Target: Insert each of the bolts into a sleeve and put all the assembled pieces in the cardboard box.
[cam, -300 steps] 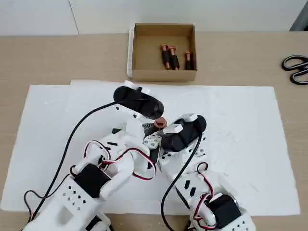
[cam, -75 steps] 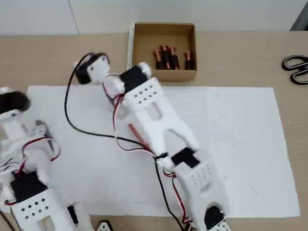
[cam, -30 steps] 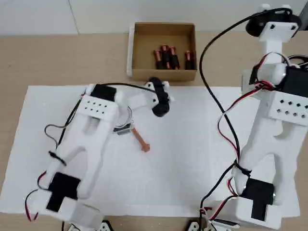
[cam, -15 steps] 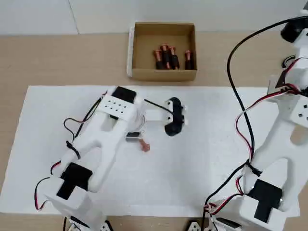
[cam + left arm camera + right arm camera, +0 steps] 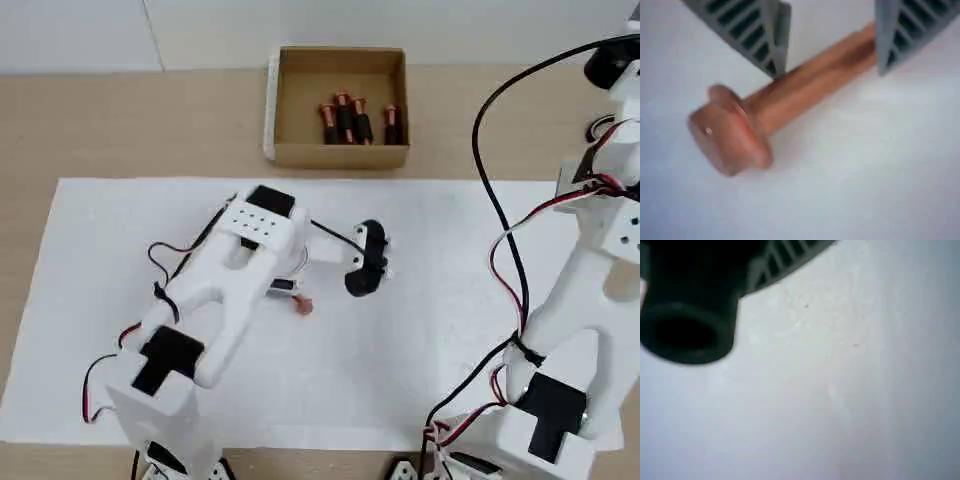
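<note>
A copper bolt (image 5: 790,100) lies flat on the white paper (image 5: 450,330), its head (image 5: 303,306) poking out beside my left arm. My left gripper (image 5: 830,65) is open and low over it, one grey finger (image 5: 765,35) on each side of the shank. My right gripper (image 5: 735,270) is shut on a black sleeve (image 5: 687,332), whose hollow end faces the camera above white paper. The right arm (image 5: 600,250) stands at the table's right edge. The cardboard box (image 5: 340,155) at the back holds several assembled pieces (image 5: 355,120).
The left arm's black wrist camera (image 5: 365,262) hangs just right of the bolt. A black cable (image 5: 490,200) loops from the right arm over the paper's right part. Bare wooden table (image 5: 150,120) surrounds the paper.
The left arm has slid right and settled over the bolt. The right arm swung to the far right edge a second ago and has held there since.
</note>
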`<control>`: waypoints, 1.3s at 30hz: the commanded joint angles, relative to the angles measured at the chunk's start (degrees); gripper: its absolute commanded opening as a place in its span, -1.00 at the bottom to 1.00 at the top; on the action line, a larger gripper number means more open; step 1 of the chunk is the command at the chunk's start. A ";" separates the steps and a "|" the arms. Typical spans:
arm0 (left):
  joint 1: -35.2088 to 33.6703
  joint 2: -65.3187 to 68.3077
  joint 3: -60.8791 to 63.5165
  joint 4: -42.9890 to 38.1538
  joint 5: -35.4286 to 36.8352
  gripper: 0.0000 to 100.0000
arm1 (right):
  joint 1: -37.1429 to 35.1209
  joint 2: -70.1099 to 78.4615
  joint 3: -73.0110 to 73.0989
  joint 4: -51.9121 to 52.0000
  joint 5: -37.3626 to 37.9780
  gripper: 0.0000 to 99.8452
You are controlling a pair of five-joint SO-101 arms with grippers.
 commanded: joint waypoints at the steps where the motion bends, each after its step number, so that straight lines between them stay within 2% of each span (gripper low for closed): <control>1: 0.00 2.11 -2.07 -2.20 -0.53 -0.78 | 0.31 -3.03 -0.18 0.40 0.35 -0.99; 5: 0.00 3.69 -2.07 -3.52 -0.44 -0.79 | 0.31 -3.03 -0.18 0.40 0.26 -0.99; 10: 0.00 3.96 -2.07 -3.52 -0.44 -0.99 | 0.31 -3.03 -0.18 0.40 0.26 -0.99; 17: 0.00 3.43 -2.24 -3.08 -0.09 -0.99 | 0.22 -2.77 -0.18 0.40 0.18 -0.99; 21: 0.00 3.43 -7.96 0.53 4.31 -0.99 | 0.22 -2.77 -0.18 0.40 0.18 -0.99; 27: -0.35 3.43 -24.04 10.02 17.14 -0.99 | 0.13 -2.68 -0.18 0.31 0.09 -0.99; 33: -0.35 3.43 -32.66 17.32 31.38 -0.99 | 0.13 -2.68 -0.18 0.22 0.09 -0.99; 36: -1.58 3.96 -33.63 17.49 43.69 -0.99 | -0.04 -2.68 -0.18 0.22 0.09 -0.99; 39: -3.69 4.40 -30.64 12.04 59.43 -0.99 | -1.80 -2.68 -0.09 0.22 0.09 -0.99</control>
